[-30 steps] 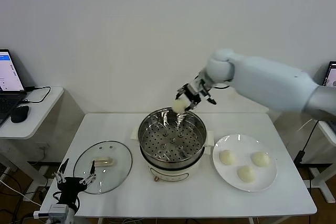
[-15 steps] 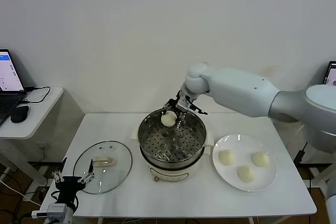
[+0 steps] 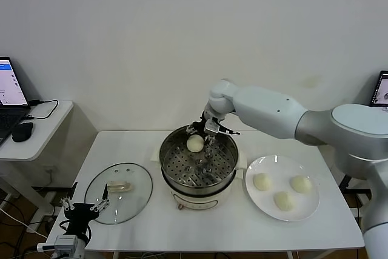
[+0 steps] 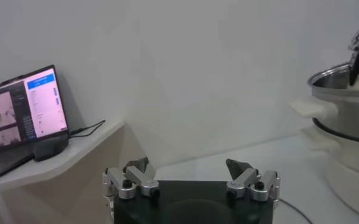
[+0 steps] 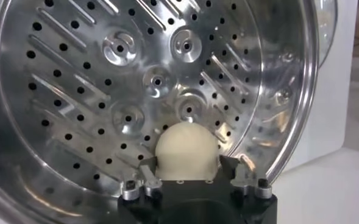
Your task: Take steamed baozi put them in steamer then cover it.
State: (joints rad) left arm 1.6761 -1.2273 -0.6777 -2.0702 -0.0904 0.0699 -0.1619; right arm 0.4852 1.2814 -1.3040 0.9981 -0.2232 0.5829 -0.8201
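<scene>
My right gripper (image 3: pixel 197 136) is opening to release one cream-white baozi (image 3: pixel 194 143) onto the perforated tray, at the back of the shiny steel steamer (image 3: pixel 224 181). In the right wrist view the baozi (image 5: pixel 186 150) sits between the two fingers (image 5: pixel 149 177) over the tray's holes (image 5: pixel 158 80). Three more baozi (image 3: pixel 262 181) (image 3: pixel 300 184) (image 3: pixel 282 201) lie on the white plate (image 3: pixel 257 204) right of the steamer. The glass lid (image 3: pixel 140 197) lies flat on the table left of the steamer. My left gripper (image 3: pixel 84 210) is open and empty, parked at the table's front left corner.
A side table (image 3: pixel 51 124) with a laptop (image 3: pixel 10 92) and mouse (image 3: pixel 22 131) stands at the far left. The steamer's white side handle (image 4: pixel 310 108) and the right gripper's finger (image 4: pixel 356 58) show in the left wrist view. A wall is close behind the table.
My right gripper has carried the baozi left and down, from above the steamer's far rim into the pot, close over the tray. The left arm has not moved.
</scene>
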